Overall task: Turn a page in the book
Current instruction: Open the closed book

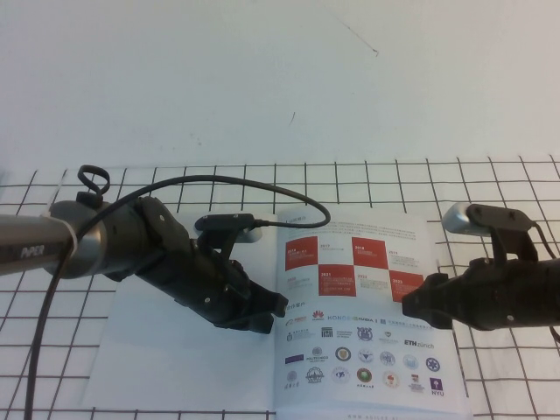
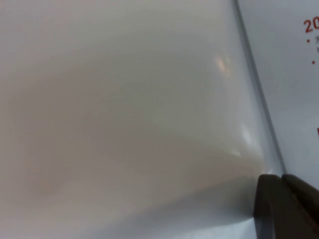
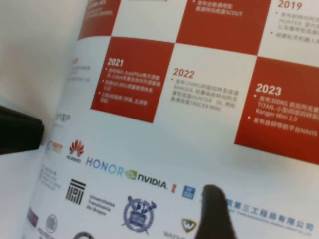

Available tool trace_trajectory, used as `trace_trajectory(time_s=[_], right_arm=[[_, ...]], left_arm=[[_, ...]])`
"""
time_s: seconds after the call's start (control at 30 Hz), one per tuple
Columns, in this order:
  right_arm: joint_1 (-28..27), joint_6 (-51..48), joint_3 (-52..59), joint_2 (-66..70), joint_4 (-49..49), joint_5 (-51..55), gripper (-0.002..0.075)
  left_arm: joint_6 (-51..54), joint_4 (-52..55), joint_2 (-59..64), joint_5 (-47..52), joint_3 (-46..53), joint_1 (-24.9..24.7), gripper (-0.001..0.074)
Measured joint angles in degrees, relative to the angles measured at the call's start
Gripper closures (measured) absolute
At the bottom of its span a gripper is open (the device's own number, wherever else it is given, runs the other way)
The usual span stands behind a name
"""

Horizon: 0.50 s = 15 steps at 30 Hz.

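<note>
The book (image 1: 188, 350) lies open on the grid table. Its left leaf is blank white. The page (image 1: 359, 297) lies flat on the right and shows red-and-white checker squares above rows of small logos; it also fills the right wrist view (image 3: 199, 124). My left gripper (image 1: 273, 308) is shut and rests low on the blank leaf beside the spine. Its dark fingertips (image 2: 286, 209) show against the white leaf in the left wrist view. My right gripper (image 1: 413, 306) reaches in from the right, over the page's right edge at the lowest checker row.
The table (image 1: 490, 179) is white with a black wire grid. A plain white wall (image 1: 262, 70) stands behind it. The left arm's black cable (image 1: 219, 181) arcs above the book's top edge. The book's bottom edge runs out of the high view.
</note>
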Motion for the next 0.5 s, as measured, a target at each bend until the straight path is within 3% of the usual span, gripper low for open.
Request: trace_trajectory(time_s=[0.17,0.5], right_arm=[[-0.2,1.2,0.0,0.0,-1.1,-0.6,0.024],[-0.2,1.6,0.0,0.0,-2.7,-1.8,0.0232]], left_arm=[[0.0,0.2,0.0,0.1,0.0,0.0,0.0738],[-0.3,0.2,0.0,0.1,0.0,0.0,0.0738]])
